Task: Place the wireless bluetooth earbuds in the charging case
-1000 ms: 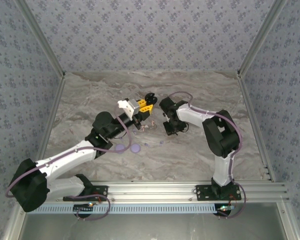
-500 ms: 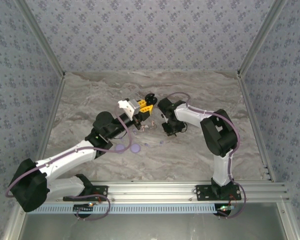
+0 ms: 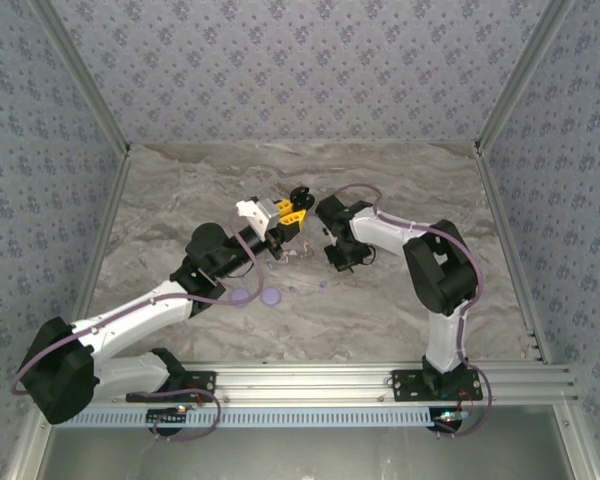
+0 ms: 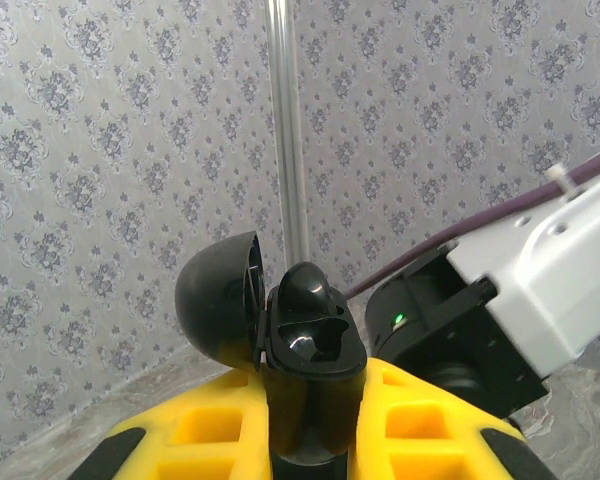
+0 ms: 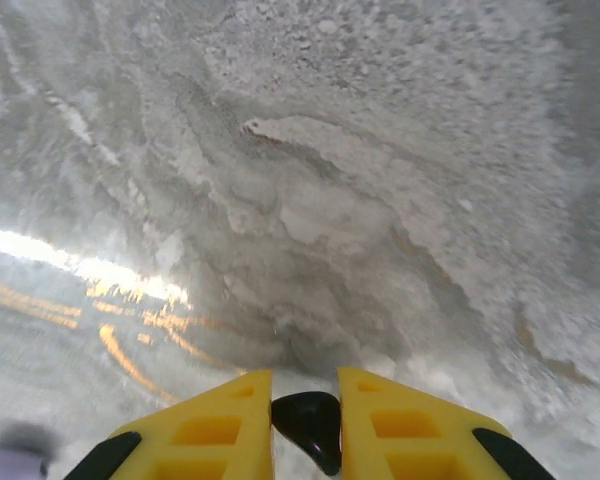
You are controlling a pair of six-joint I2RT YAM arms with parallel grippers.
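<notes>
Left arm (image 3: 145, 312) runs from its base at the near left corner of the table (image 3: 170, 180) diagonally toward the centre, with the elbow low and the wrist tipped up. Left gripper (image 3: 292, 203) is raised off the surface. Its yellow fingers are pinched tight on the body of the black charging case (image 4: 310, 345). Case stands upright, domed lid (image 4: 218, 310) swung open to the left in the wrist view, inner cavity showing.

Right arm (image 3: 442, 275) rises from the near right edge and folds at a high elbow. Forearm reaches left toward the table centre, wrist pointed steeply down. Right gripper (image 5: 306, 395) sits close over the marble; contact with it cannot be told. Fingers are drawn in nearly together on a black earbud (image 5: 307, 428), which touches both.

The two grippers are near each other but apart, the left one farther from the near edge.

Two lavender discs (image 3: 271, 296) lie side by side, nearer the near edge than the left gripper. Small pale pieces (image 3: 291, 256) lie under the left wrist, too small to identify.
</notes>
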